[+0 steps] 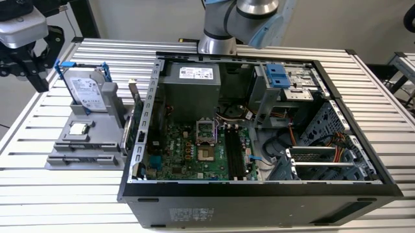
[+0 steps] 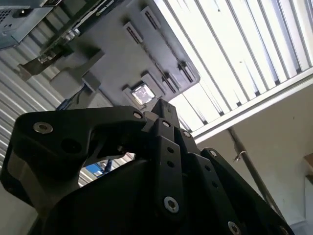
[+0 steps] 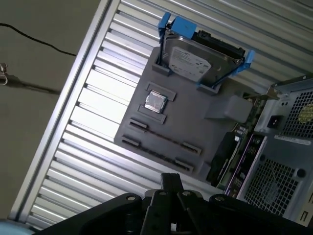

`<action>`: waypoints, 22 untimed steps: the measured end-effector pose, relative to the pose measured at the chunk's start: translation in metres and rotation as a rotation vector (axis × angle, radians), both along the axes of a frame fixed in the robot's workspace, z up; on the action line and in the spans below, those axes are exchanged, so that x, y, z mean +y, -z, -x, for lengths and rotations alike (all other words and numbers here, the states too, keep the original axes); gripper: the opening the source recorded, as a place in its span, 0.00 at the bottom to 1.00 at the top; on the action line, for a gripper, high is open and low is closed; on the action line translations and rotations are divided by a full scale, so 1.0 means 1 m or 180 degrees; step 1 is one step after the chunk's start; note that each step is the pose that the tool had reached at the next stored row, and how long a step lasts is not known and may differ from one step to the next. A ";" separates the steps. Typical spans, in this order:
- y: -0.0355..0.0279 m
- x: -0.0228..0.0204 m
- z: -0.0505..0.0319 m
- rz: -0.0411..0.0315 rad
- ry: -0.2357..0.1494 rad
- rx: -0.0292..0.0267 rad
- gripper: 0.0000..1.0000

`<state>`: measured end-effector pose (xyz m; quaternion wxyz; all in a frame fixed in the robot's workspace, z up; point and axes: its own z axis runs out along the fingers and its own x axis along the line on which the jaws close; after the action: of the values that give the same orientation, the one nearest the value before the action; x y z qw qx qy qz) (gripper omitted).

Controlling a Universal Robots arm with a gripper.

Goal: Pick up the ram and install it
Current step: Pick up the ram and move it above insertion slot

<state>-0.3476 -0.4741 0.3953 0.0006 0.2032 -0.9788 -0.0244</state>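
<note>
Hovering off the surface with nothing in it, the claw (image 3: 171, 182) looks clenched: in both wrist views its fingertips (image 2: 162, 111) meet with no gap between them. Below it runs the slatted table (image 1: 65, 204). The computer case (image 1: 259, 208) lies on its side on the far side of the tray from the claw, with its open face up. That probably puts the long black memory slots (image 1: 234, 153) where a stick can be pressed straight down into them. Closer, below and just ahead of the fingertips, sits the grey tray (image 3: 195, 127). The hard drive (image 3: 195, 58) stands on edge in it by its blue rails, at the end farthest from the claw, likely so it can be pinched from above. A small square chip (image 3: 156, 102) lies flat in a pocket nearer the claw. The ram (image 3: 164, 137) is my reading of a thin dark strip set edge-up in the tray's long groove, nearest the fingertips; it is too slim to confirm. The exterior view gives the inside of the case and the claw's height above the tray. The first wrist view gives the groove from overhead. The second wrist view gives the closed fingertips close up.
</note>
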 end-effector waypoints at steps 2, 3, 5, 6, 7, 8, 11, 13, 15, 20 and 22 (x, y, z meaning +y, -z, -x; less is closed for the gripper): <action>-0.0001 0.0000 0.0000 0.0000 -0.0070 0.0000 0.00; -0.0002 0.0000 0.0000 0.0000 -0.0104 0.0000 0.00; -0.0004 0.0000 0.0000 0.0000 -0.0171 0.0000 0.00; -0.0005 0.0000 0.0000 0.0000 -0.0205 0.0000 0.00; -0.0005 0.0000 0.0000 0.0000 -0.0239 0.0000 0.00; -0.0006 0.0000 0.0000 0.0000 -0.0273 0.0000 0.00; -0.0009 0.0000 0.0000 0.0000 -0.0369 0.0000 0.00; -0.0011 0.0000 0.0000 0.0000 -0.0435 0.0000 0.00; -0.0012 0.0000 0.0000 0.0000 -0.0502 0.0000 0.00; -0.0015 0.0000 0.0000 0.0000 -0.0667 0.0000 0.00; -0.0017 0.0000 0.0000 0.0000 -0.0733 0.0000 0.00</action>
<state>-0.3476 -0.4741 0.3970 0.0034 0.3144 -0.9490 -0.0242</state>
